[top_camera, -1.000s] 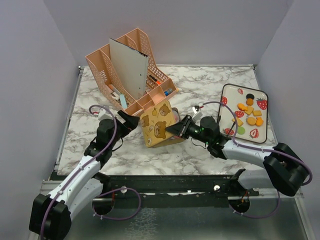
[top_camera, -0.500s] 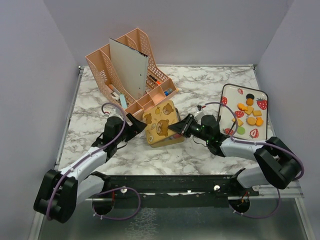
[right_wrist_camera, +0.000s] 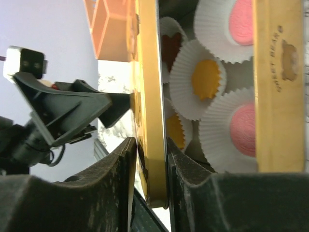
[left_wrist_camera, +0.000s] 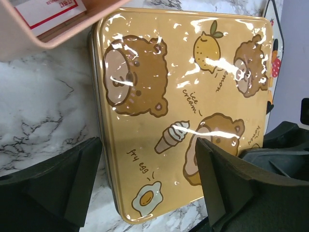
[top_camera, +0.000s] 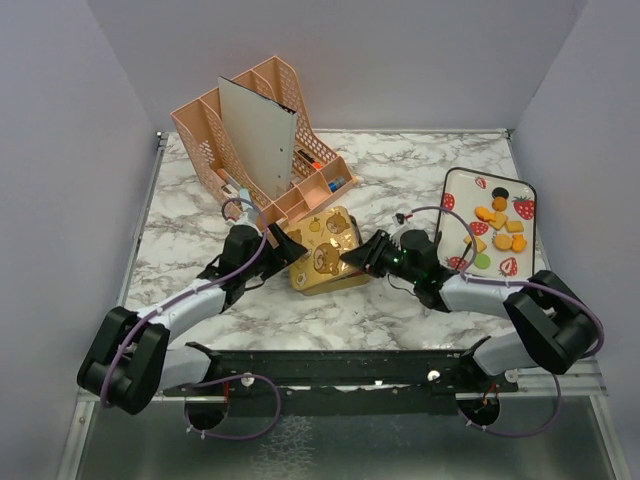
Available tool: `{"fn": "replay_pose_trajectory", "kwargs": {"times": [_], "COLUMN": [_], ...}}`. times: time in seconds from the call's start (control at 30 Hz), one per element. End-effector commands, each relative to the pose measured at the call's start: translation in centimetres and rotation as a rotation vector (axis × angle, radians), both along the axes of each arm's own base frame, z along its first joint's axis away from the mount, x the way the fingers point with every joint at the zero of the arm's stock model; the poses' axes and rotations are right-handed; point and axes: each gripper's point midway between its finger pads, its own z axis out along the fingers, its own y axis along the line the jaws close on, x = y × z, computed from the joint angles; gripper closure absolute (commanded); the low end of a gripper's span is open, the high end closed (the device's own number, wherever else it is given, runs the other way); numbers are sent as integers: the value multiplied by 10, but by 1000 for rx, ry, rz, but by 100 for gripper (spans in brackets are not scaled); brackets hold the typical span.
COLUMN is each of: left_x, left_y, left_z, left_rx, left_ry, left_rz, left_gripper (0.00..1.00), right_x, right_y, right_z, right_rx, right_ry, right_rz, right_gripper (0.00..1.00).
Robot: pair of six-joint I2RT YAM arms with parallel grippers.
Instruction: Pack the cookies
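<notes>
step: close tin lid (left_wrist_camera: pixel 183 96) | right gripper (right_wrist_camera: pixel 150 145) opens around lid edge | left gripper (left_wrist_camera: pixel 149 179) jaws spread, facing lid | cookies (right_wrist_camera: pixel 206 78) partly in tin (right_wrist_camera: pixel 277 87), others on strawberry tray (top_camera: pixel 455 185) | advice: lower slowly, align rims

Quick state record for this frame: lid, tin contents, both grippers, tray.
lid: yellow bear-print lid, ajar over tin
right gripper: opening around lid edge
left gripper: open, facing lid top
tin contents: pink and orange cookies in paper cups
tray: right of tin, loose cookies on it
</notes>
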Motion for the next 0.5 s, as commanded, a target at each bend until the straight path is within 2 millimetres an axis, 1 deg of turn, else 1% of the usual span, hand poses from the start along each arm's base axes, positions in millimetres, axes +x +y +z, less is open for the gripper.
{"fn": "replay_pose_trajectory", "kwargs": {"times": [0.0,0.17,0.27,0.47], "left_x": [8,11,13,14], "left_y": [-15,-22,-25,-27], "left_z": [15,15,17,20], "left_rx": [-26,-22,-22,-21], "left_ry": [-40,-37,-42,-52], "left_rz": [-31,-41,-45,-45], "left_gripper": [15,15,15,15], "right_x": [8,11,13,15], "right_y": [-14,-25,-31,-36], "right_z": [-9,-7,-8,-11], "right_rx": [-114,-201,-266,-367], "right_ry": [-19,-50,-63,-76], "right_rz": [-47,-72,-71,-41], "right_gripper": [63,59,54,51]}}
